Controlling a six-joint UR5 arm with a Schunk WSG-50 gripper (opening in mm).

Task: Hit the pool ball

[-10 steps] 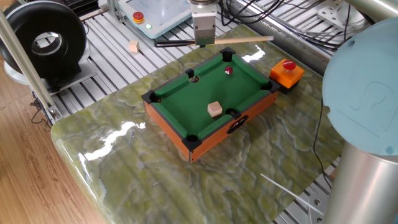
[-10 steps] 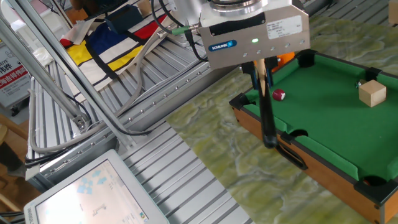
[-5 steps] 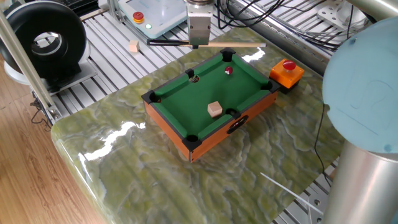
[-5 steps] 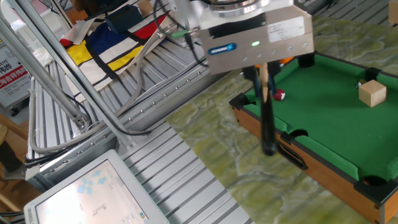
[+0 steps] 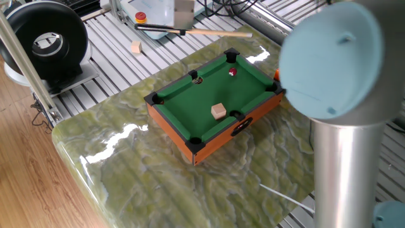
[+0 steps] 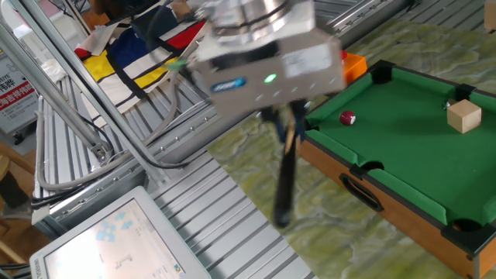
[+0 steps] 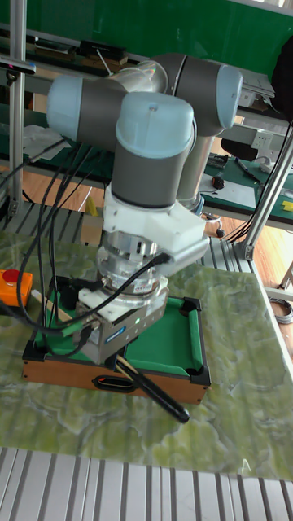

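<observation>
The pool ball [image 5: 232, 71], tiny, dark red and glossy, lies on the green felt of the small pool table [image 5: 190, 101] near its far end; the other fixed view shows the pool ball [image 6: 348, 118] close to the left rail. My gripper [image 5: 182, 26] is shut on a wooden cue stick [image 5: 215, 32] with a black butt [image 6: 284, 190]. It hangs beyond the table's far rail, apart from the ball. In the other fixed view the gripper [image 6: 288, 124] is blurred and stands left of the table. The tall fixed view shows the gripper [image 7: 122, 352] over the table, with the ball hidden.
A tan wooden cube [image 5: 219, 111] rests on the felt near a side pocket. Another cube [image 5: 135, 47] lies on the metal slats. The orange button box [image 6: 353, 65] stands by the table's far corner. My arm's elbow [image 5: 335, 57] blocks the right side.
My gripper has carried the cue stick back and leftward, off the table's far rail. The pool ball and the cube have stayed put. The arm's elbow has swung into the view.
</observation>
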